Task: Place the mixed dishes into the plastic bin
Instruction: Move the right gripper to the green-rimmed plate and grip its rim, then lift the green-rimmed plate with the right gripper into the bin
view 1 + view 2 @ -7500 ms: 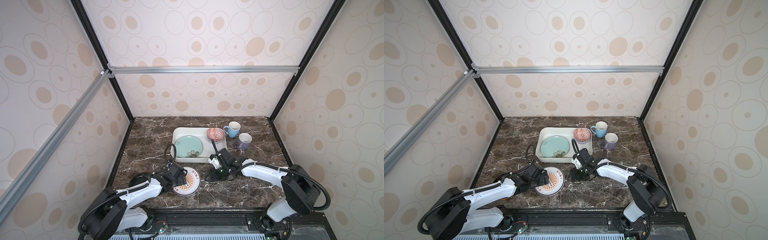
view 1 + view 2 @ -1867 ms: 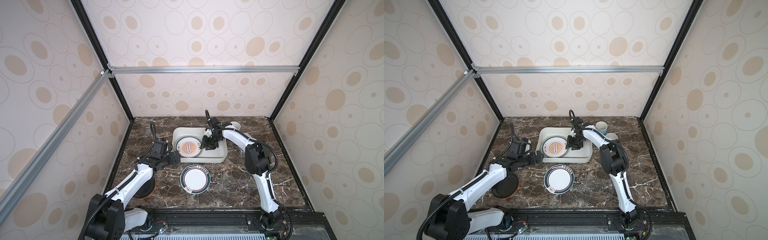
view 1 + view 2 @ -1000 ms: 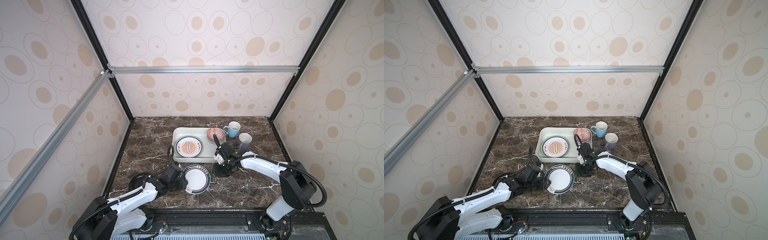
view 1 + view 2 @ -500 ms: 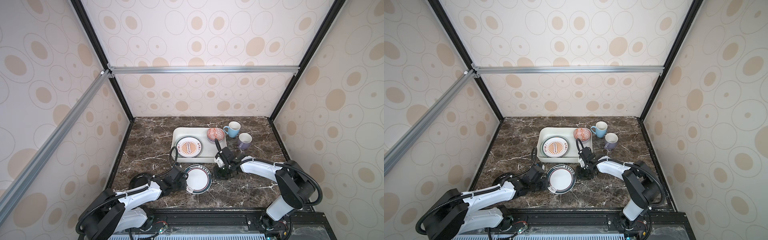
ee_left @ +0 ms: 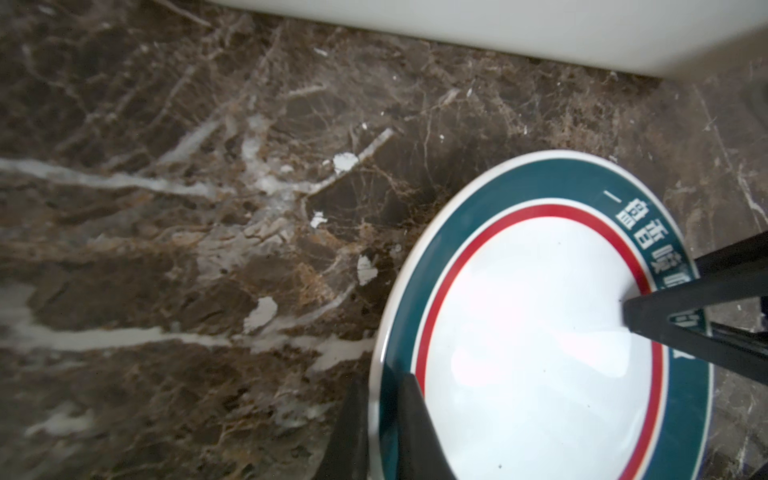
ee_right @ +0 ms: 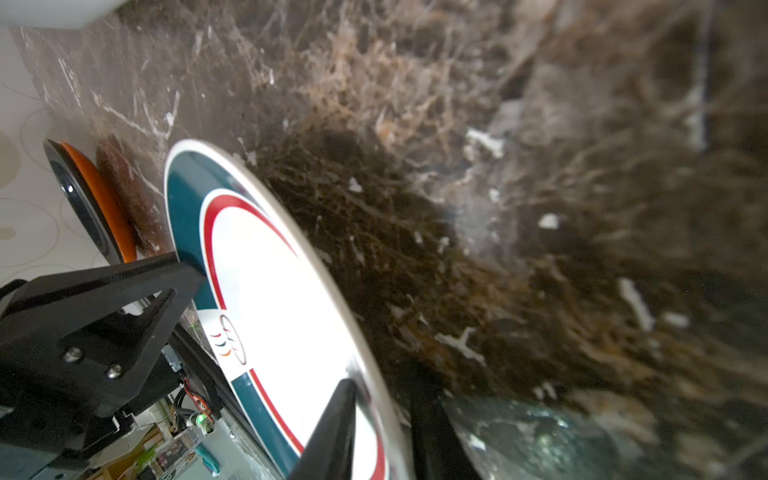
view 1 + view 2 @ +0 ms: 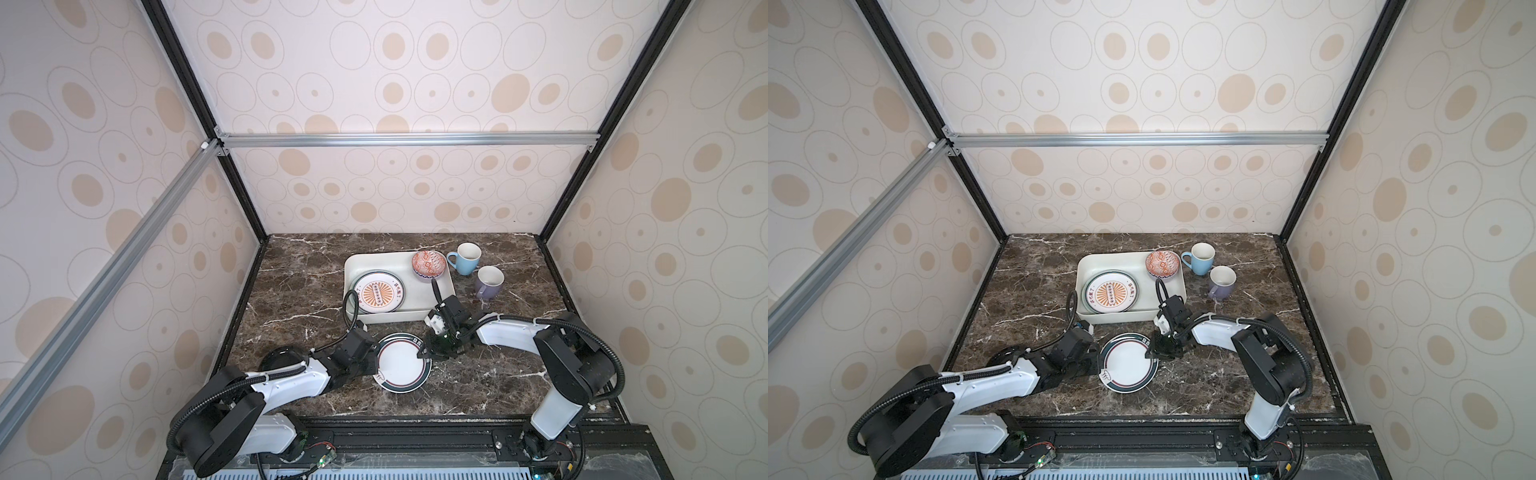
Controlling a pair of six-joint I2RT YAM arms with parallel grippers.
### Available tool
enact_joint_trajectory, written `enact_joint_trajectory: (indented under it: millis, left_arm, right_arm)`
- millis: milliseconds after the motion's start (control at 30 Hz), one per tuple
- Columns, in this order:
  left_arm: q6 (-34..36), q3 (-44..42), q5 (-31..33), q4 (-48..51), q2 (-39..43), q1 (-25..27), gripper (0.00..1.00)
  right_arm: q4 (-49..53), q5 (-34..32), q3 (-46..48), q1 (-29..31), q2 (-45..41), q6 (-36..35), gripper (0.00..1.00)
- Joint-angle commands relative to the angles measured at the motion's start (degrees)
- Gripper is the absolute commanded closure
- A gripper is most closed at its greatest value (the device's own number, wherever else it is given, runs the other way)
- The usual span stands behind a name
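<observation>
In both top views the plastic bin [image 7: 390, 319] is holding the sunburst plate [image 7: 377, 292] and the red-patterned bowl [image 7: 429, 264]. The light blue mug [image 7: 466, 257] and lavender mug [image 7: 489, 282] are standing outside it on the tabletop [image 7: 299, 291]. The green-rimmed plate [image 7: 402, 368] is lying just in front of the bin, with the left pincer [image 7: 376, 365] and right pincer [image 7: 424, 353] at opposite edges. By my judgement the task is roughly a third done. The red marks on the sunburst plate are too small to read.

In the left wrist view, the left pincer [image 5: 380, 390] is clamping the green-rimmed plate's [image 5: 540, 353] rim, one finger above and one below. White Chinese characters [image 5: 648, 232] are running along the teal band; I cannot read them surely.

In the right wrist view, the right pincer [image 6: 384, 395] is straddling the opposite rim and is still closing on it. A small red steam-like logo [image 6: 230, 340] is showing on the plate. The orange and black plate [image 6: 99, 208] is waiting beyond, on the tabletop.
</observation>
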State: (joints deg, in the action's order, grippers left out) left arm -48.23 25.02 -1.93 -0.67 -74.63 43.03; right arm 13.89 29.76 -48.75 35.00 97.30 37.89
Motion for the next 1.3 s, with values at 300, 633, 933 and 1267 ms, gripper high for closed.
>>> enact_joint_trajectory:
  millis: [300,633,933,1267]
  left_arm:
    - [0.46,-0.31,-0.14,4.57,1.65,1.88,0.58]
    - [2.06,0.99,4.89,11.17,13.61,1.75,0.21]
    - [2.53,4.4,6.99,17.89,20.2,1.33,0.01]
    - [6.3,6.27,7.68,24.66,30.22,-5.07,0.01]
  right_arm:
    - [8.27,-4.35,3.93,0.49,-12.42,0.72,0.92]
    - [15.67,-6.8,0.24,0.46,-21.44,-0.15,0.94]
    - [21.35,-6.77,-10.96,-1.41,-21.26,-2.18,0.94]
    - [26.19,-6.07,-29.44,-5.42,-9.03,-6.3,0.92]
